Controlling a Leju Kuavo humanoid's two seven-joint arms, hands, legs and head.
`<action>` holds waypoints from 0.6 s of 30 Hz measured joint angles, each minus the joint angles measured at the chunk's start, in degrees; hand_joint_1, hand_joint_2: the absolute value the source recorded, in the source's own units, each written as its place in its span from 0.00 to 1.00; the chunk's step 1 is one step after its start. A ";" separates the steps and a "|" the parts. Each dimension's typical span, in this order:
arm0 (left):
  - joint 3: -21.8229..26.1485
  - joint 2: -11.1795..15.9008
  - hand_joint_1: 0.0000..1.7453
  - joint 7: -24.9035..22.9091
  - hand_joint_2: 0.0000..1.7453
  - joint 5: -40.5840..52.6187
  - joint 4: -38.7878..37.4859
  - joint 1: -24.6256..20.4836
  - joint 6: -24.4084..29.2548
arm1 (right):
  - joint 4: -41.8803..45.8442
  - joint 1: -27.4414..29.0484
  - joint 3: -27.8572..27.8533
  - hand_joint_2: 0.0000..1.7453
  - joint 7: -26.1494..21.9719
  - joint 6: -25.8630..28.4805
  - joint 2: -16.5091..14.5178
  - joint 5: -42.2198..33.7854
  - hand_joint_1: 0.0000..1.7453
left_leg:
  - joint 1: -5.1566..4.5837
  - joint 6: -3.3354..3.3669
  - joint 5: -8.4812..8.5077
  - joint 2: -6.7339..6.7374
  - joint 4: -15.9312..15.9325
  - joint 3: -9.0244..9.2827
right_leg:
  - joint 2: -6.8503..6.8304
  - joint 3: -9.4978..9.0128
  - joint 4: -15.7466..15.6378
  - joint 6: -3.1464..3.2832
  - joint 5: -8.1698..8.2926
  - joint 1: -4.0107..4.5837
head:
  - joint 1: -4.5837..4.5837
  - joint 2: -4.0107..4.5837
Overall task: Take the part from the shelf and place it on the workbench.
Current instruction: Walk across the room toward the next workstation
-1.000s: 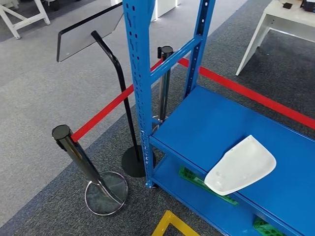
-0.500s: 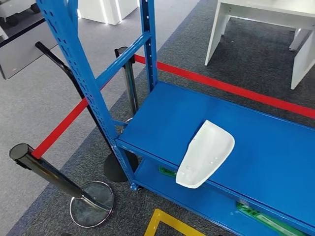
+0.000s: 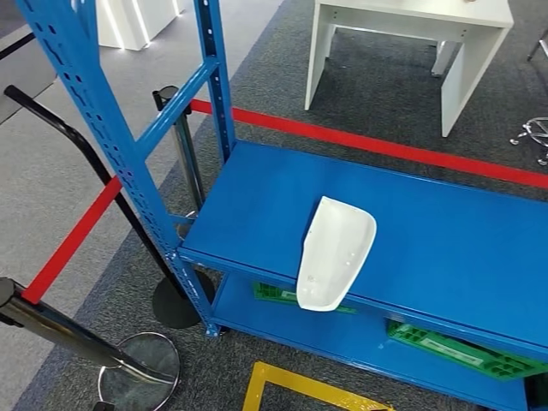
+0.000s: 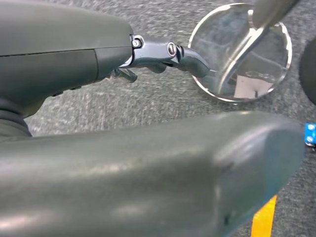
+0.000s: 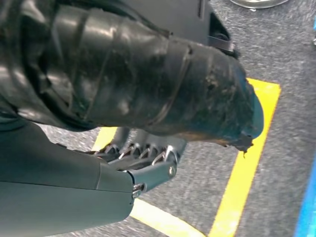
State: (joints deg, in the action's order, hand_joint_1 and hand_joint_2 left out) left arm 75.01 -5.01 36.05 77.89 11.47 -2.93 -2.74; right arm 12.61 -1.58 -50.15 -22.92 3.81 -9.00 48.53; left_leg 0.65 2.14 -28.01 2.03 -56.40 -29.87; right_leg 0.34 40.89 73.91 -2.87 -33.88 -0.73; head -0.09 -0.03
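The white part (image 3: 336, 253) is seen in the head view lying on the upper deck of the blue shelf (image 3: 419, 231), its narrow end overhanging the deck's front edge and its broader end pointing inward. It is touched by neither hand and lies well apart from both, which hang low over the carpet.

The left hand (image 4: 164, 52) is shown in the left wrist view above grey carpet, with its thick grey thumb (image 4: 149, 168) stretched across the foreground and its darker fingers (image 4: 186, 57) extended nearly straight; nothing is held, and the fingers are kept apart from the thumb. Just beyond the fingertips the round chrome base (image 4: 242, 54) of a barrier post is seen on the carpet, and a strip of yellow floor tape (image 4: 264, 219) is visible beyond the thumb's tip.

The right hand (image 5: 149, 163) is shown in the right wrist view over carpet, its fingers (image 5: 156, 155) held side by side and loosely extended, with nothing gripped; much of it is hidden by a dark wrapped part. Yellow tape lines (image 5: 242, 163) are seen on the floor beneath and past the fingertips.

Green trays (image 3: 465, 351) are stored on the lower deck below the part. A red barrier belt (image 3: 388, 147) is stretched behind the shelf, and a white table (image 3: 413, 34) is seen further off.
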 joint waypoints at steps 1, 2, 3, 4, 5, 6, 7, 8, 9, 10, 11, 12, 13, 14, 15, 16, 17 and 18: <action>0.00 0.04 0.00 0.01 0.00 0.08 0.00 -0.09 -0.03 | -0.04 0.15 0.09 0.00 0.02 -0.59 0.53 -0.10 0.88 | 0.01 -0.07 -0.04 0.67 -0.03 0.02 | -0.27 -1.01 -1.53 -0.15 1.15 -0.12 | -0.02 0.00; 0.00 0.08 0.00 0.02 0.00 0.17 0.00 -0.19 -0.12 | -0.08 0.31 0.18 0.00 -0.02 -1.56 1.37 -0.30 0.75 | 0.02 -0.21 -0.13 1.26 -0.11 0.09 | -0.97 -3.19 -5.21 -0.28 2.96 -0.26 | -0.02 0.00; 0.00 0.17 0.00 0.01 0.00 0.26 0.01 -0.27 -0.23 | -0.10 0.40 0.24 0.00 -0.08 -2.71 2.41 -0.57 0.57 | -0.05 -0.42 -0.27 1.81 -0.22 0.17 | -2.38 -5.64 -9.58 -0.35 4.37 -0.31 | -0.04 0.01; 0.00 0.29 0.00 0.01 0.00 0.33 0.01 -0.31 -0.38 | -0.12 0.43 0.25 0.00 -0.12 -3.75 3.46 -0.78 0.40 | -0.21 -0.74 -0.48 2.28 -0.44 0.24 | -3.52 -7.80 -13.24 -0.17 5.44 -0.31 | -0.05 0.01; 0.00 0.41 0.00 0.01 0.00 0.40 0.02 -0.36 -0.52 | -0.13 0.47 0.26 0.00 -0.08 -4.51 4.39 -0.89 0.37 | -0.38 -1.07 -0.62 2.71 -0.63 0.28 | -4.30 -9.14 -15.55 0.16 5.91 -0.22 | 0.01 0.01; 0.00 0.52 0.00 0.00 0.00 0.50 0.02 -0.38 -0.61 | -0.12 0.51 0.25 0.00 0.03 -4.88 5.13 -0.96 0.50 | -0.52 -1.39 -0.70 3.12 -0.76 0.31 | -4.54 -9.52 -16.30 0.57 5.87 -0.06 | 0.03 0.01; 0.00 0.56 0.00 0.00 0.00 0.61 0.02 -0.41 -0.67 | -0.11 0.59 0.22 0.00 0.19 -5.05 5.79 -0.99 0.69 | -0.53 -1.67 -0.74 3.57 -0.85 0.35 | -3.89 -9.35 -16.29 1.04 6.05 0.06 | 0.09 0.00; 0.00 0.57 0.00 -0.01 0.00 0.70 0.02 -0.44 -0.69 | -0.11 0.69 0.19 0.00 0.43 -5.10 6.33 -0.98 0.75 | -0.38 -1.97 -0.87 3.86 -0.90 0.38 | -3.26 -9.23 -16.34 1.44 6.19 0.09 | 0.13 -0.01; 0.00 0.57 0.00 -0.02 0.00 0.76 0.02 -0.47 -0.70 | -0.10 0.74 0.16 0.00 0.71 -5.07 6.67 -0.95 0.58 | -0.20 -2.26 -1.39 3.48 -1.33 0.30 | -2.73 -9.19 -16.45 1.79 6.36 0.08 | 0.19 0.00; 0.00 0.56 0.00 -0.04 0.00 0.83 0.02 -0.49 -0.70 | -0.10 0.72 0.13 0.00 1.07 -5.04 6.91 -0.88 0.34 | -0.03 -2.51 -2.49 2.55 -2.60 -0.13 | -2.16 -9.17 -16.58 2.17 6.56 0.04 | 0.32 -0.01; 0.00 0.55 0.00 -0.08 0.00 0.88 0.02 -0.48 -0.71 | -0.11 0.69 0.12 0.00 1.42 -5.02 7.01 -0.80 0.11 | 0.09 -2.72 -4.20 1.20 -5.14 -1.14 | -1.59 -9.32 -16.69 2.51 6.74 0.01 | 0.47 0.00; 0.00 0.55 0.00 -0.14 0.00 0.92 0.02 -0.45 -0.72 | -0.11 0.66 0.11 0.00 1.73 -4.93 7.05 -0.69 0.00 | 0.12 -2.78 -6.21 -0.19 -8.86 -2.70 | -1.00 -9.22 -16.68 2.73 6.85 0.08 | 0.63 -0.01; 0.00 0.56 0.00 -0.19 0.00 0.94 0.02 -0.37 -0.73 | -0.12 0.65 0.11 0.00 2.00 -4.74 7.08 -0.58 0.00 | 0.10 -2.77 -8.06 -1.05 -13.03 -4.56 | -0.33 -9.11 -16.67 2.90 6.95 0.18 | 0.72 -0.01; 0.00 0.56 0.00 -0.24 0.00 0.95 0.02 -0.29 -0.75 | -0.13 0.70 0.11 0.00 2.18 -4.43 7.08 -0.50 0.00 | 0.06 -2.69 -9.12 -1.46 -16.39 -6.14 | 0.38 -9.03 -16.65 2.99 7.01 0.29 | 0.77 -0.01; 0.00 0.56 0.00 -0.25 0.00 0.95 0.02 -0.23 -0.79 | -0.13 0.77 0.11 0.00 2.31 -4.06 7.08 -0.42 0.00 | 0.01 -2.53 -9.04 -1.63 -17.92 -6.95 | 1.05 -8.99 -16.62 3.05 7.05 0.40 | 0.78 -0.01; 0.00 0.55 0.00 -0.25 0.00 0.95 0.02 -0.21 -0.83 | -0.13 0.82 0.10 0.00 2.38 -3.74 7.08 -0.40 0.00 | -0.04 -2.30 -7.81 -1.70 -17.15 -6.74 | 1.59 -9.00 -16.58 3.09 7.07 0.49 | 0.78 -0.01; 0.00 0.55 0.00 -0.25 0.00 0.95 0.02 -0.25 -0.85 | -0.13 0.85 0.10 0.00 2.38 -3.50 7.08 -0.43 0.00 | -0.11 -2.02 -5.65 -1.78 -14.17 -5.52 | 2.05 -9.07 -16.53 3.09 7.07 0.56 | 0.79 0.00; 0.00 0.57 0.00 -0.25 0.00 0.95 0.02 -0.34 -0.85 | -0.13 0.87 0.09 0.00 2.37 -3.38 7.08 -0.45 0.00 | -0.20 -1.71 -3.35 -1.99 -10.01 -3.81 | 2.40 -9.12 -16.49 3.08 7.07 0.60 | 0.78 0.01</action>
State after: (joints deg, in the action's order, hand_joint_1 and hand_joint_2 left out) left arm 75.01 -4.44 35.80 78.84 11.50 -3.27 -3.59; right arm 12.48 -0.72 -50.06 -20.55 0.44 -1.92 48.09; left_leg 0.46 0.43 -31.36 0.04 -66.41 -33.67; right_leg 2.73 31.77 57.42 0.21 -26.80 -0.13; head 0.69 -0.02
